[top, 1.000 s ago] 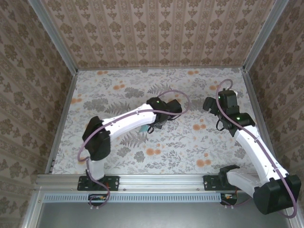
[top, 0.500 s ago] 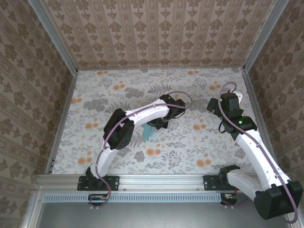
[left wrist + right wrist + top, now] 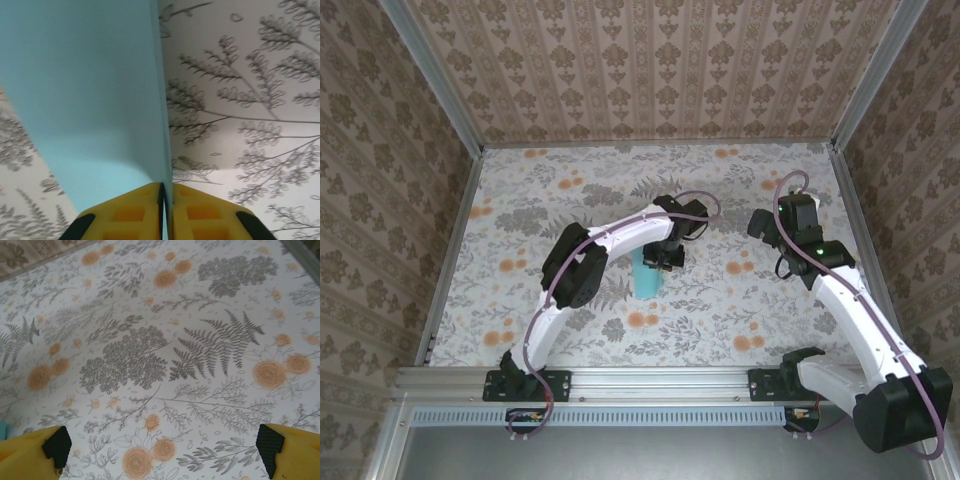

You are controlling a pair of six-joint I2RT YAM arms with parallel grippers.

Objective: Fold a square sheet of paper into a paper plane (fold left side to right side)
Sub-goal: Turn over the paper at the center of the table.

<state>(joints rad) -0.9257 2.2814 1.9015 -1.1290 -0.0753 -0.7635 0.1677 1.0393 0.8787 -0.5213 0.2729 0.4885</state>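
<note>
The sheet of paper is plain cyan-blue, matte and unprinted. In the left wrist view it pales toward the fingers. The left gripper has yellow fingers with black at their outer corners. The right gripper is yellow too, with black textured pads. The tabletop is off-white, strewn with grey ferns, leafy sprigs and orange roses. The walls carry beige-and-brown wallpaper — stripes set with damask motifs. The left arm and right arm are white with black joints, each trailed by a mauve cable. The frame rails are silver-grey.
</note>
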